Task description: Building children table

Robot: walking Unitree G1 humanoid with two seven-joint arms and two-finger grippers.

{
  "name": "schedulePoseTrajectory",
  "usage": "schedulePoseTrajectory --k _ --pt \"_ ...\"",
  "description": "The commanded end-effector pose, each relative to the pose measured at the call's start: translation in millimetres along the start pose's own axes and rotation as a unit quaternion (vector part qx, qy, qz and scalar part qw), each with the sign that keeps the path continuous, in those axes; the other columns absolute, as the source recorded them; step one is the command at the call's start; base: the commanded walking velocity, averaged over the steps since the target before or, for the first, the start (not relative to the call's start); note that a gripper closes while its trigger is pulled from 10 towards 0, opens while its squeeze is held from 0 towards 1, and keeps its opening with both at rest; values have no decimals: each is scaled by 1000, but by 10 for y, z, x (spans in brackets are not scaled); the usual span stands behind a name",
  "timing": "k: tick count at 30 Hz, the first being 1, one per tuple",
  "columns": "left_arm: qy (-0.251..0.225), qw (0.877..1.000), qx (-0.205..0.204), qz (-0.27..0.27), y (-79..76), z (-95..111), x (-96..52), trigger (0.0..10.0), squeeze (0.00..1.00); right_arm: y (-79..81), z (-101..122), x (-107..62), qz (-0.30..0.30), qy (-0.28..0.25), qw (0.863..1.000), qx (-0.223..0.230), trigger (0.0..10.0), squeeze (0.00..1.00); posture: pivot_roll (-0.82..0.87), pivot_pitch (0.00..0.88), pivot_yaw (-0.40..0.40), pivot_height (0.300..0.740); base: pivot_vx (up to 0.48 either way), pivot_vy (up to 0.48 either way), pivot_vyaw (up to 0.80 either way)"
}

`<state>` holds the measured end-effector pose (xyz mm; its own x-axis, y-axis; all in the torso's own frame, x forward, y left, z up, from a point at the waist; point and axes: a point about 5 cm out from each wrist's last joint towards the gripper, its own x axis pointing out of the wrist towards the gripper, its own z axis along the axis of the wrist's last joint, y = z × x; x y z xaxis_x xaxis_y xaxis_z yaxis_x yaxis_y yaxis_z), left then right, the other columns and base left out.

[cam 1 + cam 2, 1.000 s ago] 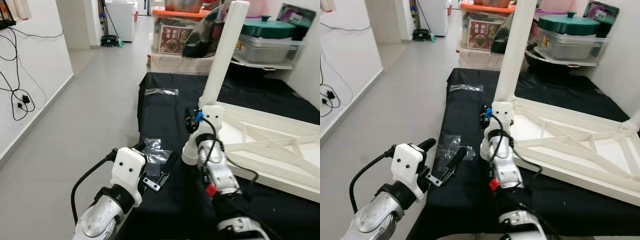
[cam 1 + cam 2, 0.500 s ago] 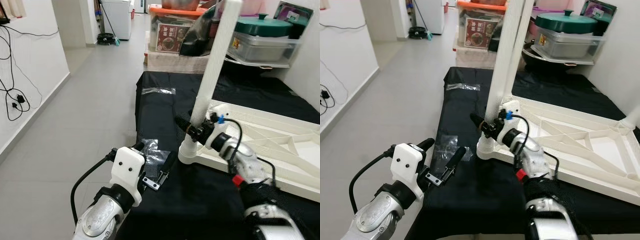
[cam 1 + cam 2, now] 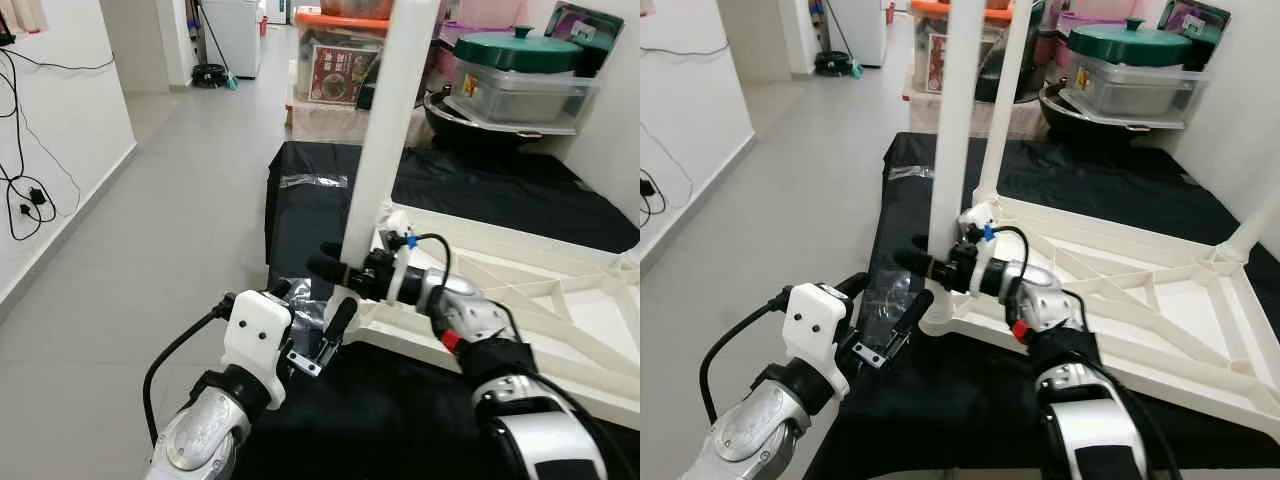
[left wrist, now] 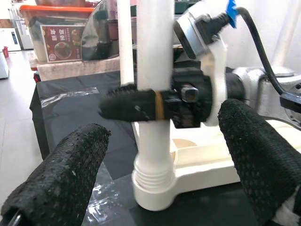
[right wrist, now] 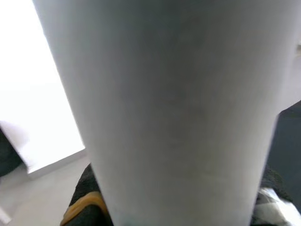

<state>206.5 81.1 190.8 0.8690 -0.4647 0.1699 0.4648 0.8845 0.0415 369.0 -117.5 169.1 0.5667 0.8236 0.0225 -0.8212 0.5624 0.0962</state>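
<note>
One right gripper (image 3: 335, 270) grips white leg (image 3: 385, 150).

Head stereo pair looks forward and down from above both arms; both eyes share the round white plastic table leg (image 3: 385, 130) and black cloth (image 3: 970, 390); left wrist camera faces the leg's threaded base between its own black fingers (image 4: 56, 176); right wrist camera sits very close against the leg.
</note>
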Motion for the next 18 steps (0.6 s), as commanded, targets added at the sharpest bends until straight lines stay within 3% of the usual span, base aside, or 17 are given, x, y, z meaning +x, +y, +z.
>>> schedulePoseTrajectory --k 1,4,5,6,7,8,10,11,12,13,14,15,16,18 --pt "6 1000 5 2 3 -27 9 10000 0 -67 15 23 -64 -6 998 1 0 0 122 0 -90 740 0 0 0" --pt "6 1000 4 2 4 -26 11 10000 0 -85 18 20 -75 -7 997 2 0 0 122 0 -90 740 0 0 0" --pt "6 1000 4 1 0 -32 9 10000 0 -105 -9 19 -129 -6 992 -5 0 0 116 0 -86 740 0 0 0" --pt "6 1000 4 1 0 -32 9 10000 0 -105 -9 19 -129 -6 992 -5 0 0 116 0 -86 740 0 0 0" --pt "7 1000 4 0 -3 -37 6 10000 0 -132 -45 8 -208 -7 978 -6 0 0 114 0 -84 740 0 0 0" --pt "8 1000 4 -1 -8 -42 4 10000 0 -167 -91 -60 -330 1 943 -26 0 0 115 0 -87 740 0 0 0" --pt "8 1000 4 -1 -8 -42 4 10000 0 -167 -91 -60 -330 1 943 -26 0 0 115 0 -87 740 0 0 0" --pt "8 1000 4 -1 -10 -44 2 10000 0 -175 -123 -150 -431 3 902 -32 0 0 116 0 -89 740 0 0 0" --pt "8 1000 4 -1 -10 -44 2 10000 0 -175 -123 -150 -431 3 902 -32 0 0 116 0 -89 740 0 0 0" --pt "9 1000 5 -2 -18 -46 1 10000 0 -122 -141 -237 -509 -4 860 -31 0 0 119 0 -91 740 0 0 0" --pt "9 1000 5 -2 -18 -46 1 10000 0 -122 -141 -237 -509 -4 860 -31 0 0 119 0 -91 740 0 0 0" --pt "9 1000 5 -3 -24 -47 -1 10000 0 -10 -178 -237 -548 -7 836 -18 0 0 123 0 -90 740 0 0 0" --pt "9 1000 5 -3 -24 -47 -1 10000 0 -10 -178 -237 -548 -7 836 -18 0 0 123 0 -90 740 0 0 0" --pt "9 1000 5 -3 -29 -49 -3 10000 0 138 -220 -165 -565 -16 825 12 0 0 121 0 -88 740 0 0 0"
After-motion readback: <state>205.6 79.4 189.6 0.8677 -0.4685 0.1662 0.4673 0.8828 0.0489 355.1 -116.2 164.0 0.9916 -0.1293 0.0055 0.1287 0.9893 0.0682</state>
